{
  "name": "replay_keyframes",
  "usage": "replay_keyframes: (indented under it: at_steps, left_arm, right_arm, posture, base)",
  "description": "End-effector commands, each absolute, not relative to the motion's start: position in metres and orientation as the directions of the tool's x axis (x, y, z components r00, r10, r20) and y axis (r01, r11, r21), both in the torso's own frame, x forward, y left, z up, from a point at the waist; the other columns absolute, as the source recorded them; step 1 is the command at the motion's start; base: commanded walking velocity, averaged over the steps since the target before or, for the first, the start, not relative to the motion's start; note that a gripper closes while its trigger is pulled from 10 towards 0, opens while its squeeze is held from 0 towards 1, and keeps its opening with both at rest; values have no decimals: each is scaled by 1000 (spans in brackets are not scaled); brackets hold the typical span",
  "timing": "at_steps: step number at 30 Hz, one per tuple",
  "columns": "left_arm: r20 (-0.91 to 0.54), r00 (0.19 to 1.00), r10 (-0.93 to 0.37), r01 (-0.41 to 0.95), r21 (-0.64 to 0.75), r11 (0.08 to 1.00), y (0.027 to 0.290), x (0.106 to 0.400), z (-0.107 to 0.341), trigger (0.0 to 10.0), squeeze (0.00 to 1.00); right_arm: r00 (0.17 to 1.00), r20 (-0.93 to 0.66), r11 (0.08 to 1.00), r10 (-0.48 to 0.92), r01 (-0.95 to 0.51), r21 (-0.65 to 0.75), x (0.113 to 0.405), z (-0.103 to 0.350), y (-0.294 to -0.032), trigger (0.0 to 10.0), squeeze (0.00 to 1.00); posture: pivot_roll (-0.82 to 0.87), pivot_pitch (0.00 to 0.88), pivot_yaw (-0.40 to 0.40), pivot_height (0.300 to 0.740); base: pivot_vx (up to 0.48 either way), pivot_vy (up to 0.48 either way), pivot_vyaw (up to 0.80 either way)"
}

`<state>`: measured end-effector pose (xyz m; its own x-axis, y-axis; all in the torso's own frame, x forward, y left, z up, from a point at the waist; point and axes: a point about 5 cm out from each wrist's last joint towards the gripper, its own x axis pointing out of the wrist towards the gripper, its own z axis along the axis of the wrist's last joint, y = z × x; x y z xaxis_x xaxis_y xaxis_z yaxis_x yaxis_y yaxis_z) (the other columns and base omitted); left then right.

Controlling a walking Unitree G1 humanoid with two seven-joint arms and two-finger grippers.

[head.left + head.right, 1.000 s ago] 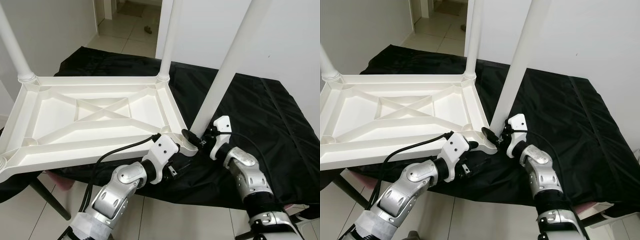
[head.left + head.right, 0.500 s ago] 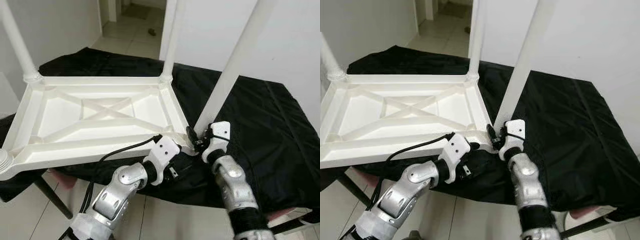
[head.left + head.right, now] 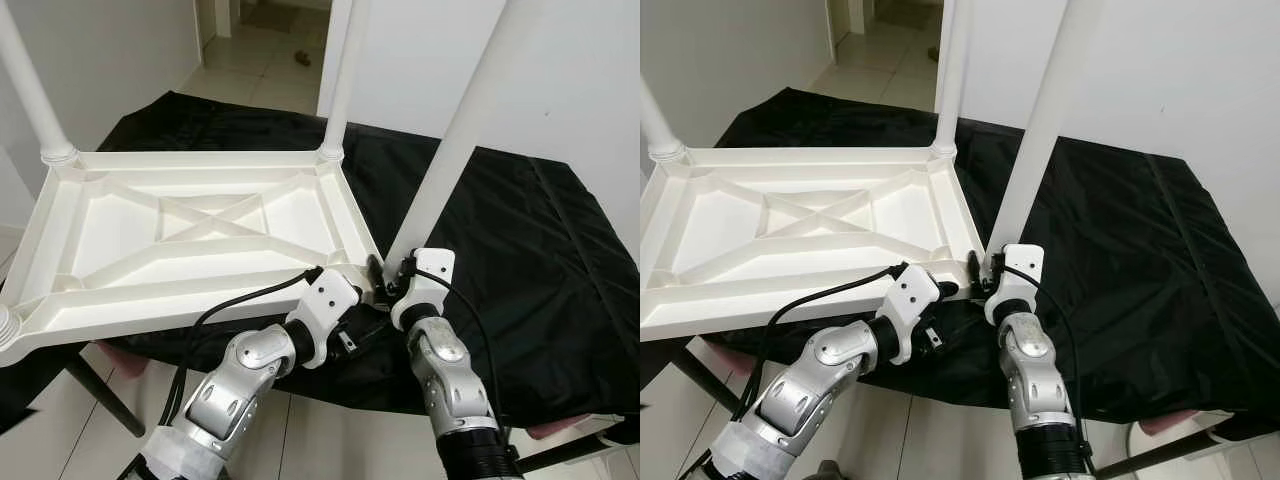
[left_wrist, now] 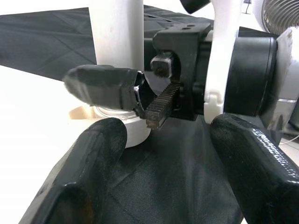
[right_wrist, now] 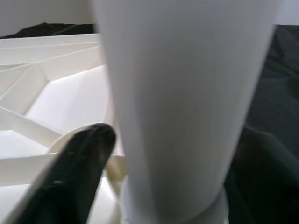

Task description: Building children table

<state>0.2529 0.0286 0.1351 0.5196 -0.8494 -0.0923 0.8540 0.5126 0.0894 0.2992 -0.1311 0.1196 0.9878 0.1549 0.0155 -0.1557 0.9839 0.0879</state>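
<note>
So the white plastic kids' table is flipped upside down, sitting across the left and middle of the frame on a surface draped in black cloth. Three legs are standing up out of its corners. The one that matters is the near-right leg, running from the lower middle up to the top right.

The right end effector has its black fingers closed around the very base of that leg, one finger on each side of the tube right above the socket. The left end effector sits just beside it at the same corner, fingers spread apart with nothing between them.

Handling-wise, I'd guess it's hollow molded plastic: light, stiff, smooth and kinda slippery. A long leg means lots of leverage, so gripping low near the socket looks like the smart spot. Grab it higher and I'd expect it to wobble or bind in the corner.
</note>
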Motion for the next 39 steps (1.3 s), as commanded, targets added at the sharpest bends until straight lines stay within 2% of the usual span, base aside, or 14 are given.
replay_keyframes:
  at_steps: [1,4,5,6,8,11,13,17,20,21,22,33,39]
  left_arm:
    - [-97,481,-871,876,86,474,25,250,136,10000,0]
    - [-97,485,-869,874,86,478,26,250,136,10000,0]
    - [-96,489,-867,872,85,482,27,250,137,10000,0]
    - [-96,493,-865,870,85,486,28,251,137,10000,0]
    - [-96,493,-865,870,85,486,28,251,137,10000,0]
    - [-93,502,-860,865,84,495,29,252,138,10000,0]
    - [-93,502,-860,865,84,495,29,252,138,10000,0]
    - [-93,506,-858,862,84,499,30,253,138,10000,0]
    - [-93,507,-857,862,84,500,30,253,138,10000,0]
    - [-93,507,-857,861,86,501,30,254,138,10000,0]
    - [-90,509,-856,860,85,502,30,254,139,10000,0]
    - [-90,512,-854,859,84,505,31,253,139,10000,0]
    - [-93,506,-858,862,82,500,31,252,139,10000,0]
  right_arm:
    - [979,17,976,202,-203,77,301,124,-134,10000,1000]
    - [954,7,954,299,-299,25,302,126,-138,10000,1000]
    - [935,10,935,354,-354,-2,303,129,-141,10000,0]
    - [918,13,917,398,-397,-31,304,131,-145,10000,0]
    - [918,13,917,398,-397,-31,304,131,-145,10000,0]
    - [859,-20,852,512,-510,-115,309,132,-153,10000,0]
    - [859,-20,852,512,-510,-115,309,132,-153,10000,0]
    - [790,-81,767,607,-610,-201,316,128,-151,10000,0]
    - [774,-92,748,626,-630,-209,317,125,-148,10000,0]
    - [765,-105,736,635,-641,-218,319,121,-144,7333,0]
    - [758,-111,733,643,-651,-196,319,117,-141,0,0]
    - [755,-103,747,647,-655,-112,319,105,-139,0,0]
    - [842,-21,836,539,-539,-102,320,114,-147,0,0]
  posture:
    - [64,0,-93,740]
    - [67,0,-93,740]
    - [66,0,-89,740]
    - [66,0,-89,740]
    - [66,0,-89,740]
    - [68,0,-84,740]
    - [68,0,-84,740]
    - [68,1,-85,740]
    - [67,1,-85,740]
    - [71,1,-86,740]
    - [76,1,-87,740]
    - [83,5,-85,740]
    - [76,9,-82,740]
  base:
    - [0,0,0]
    - [0,0,0]
    - [0,0,0]
    - [0,0,0]
    - [0,0,0]
    - [0,0,0]
    - [0,0,0]
    - [0,0,0]
    - [0,0,0]
    - [0,0,0]
    - [0,0,0]
    - [0,0,0]
    - [0,0,0]
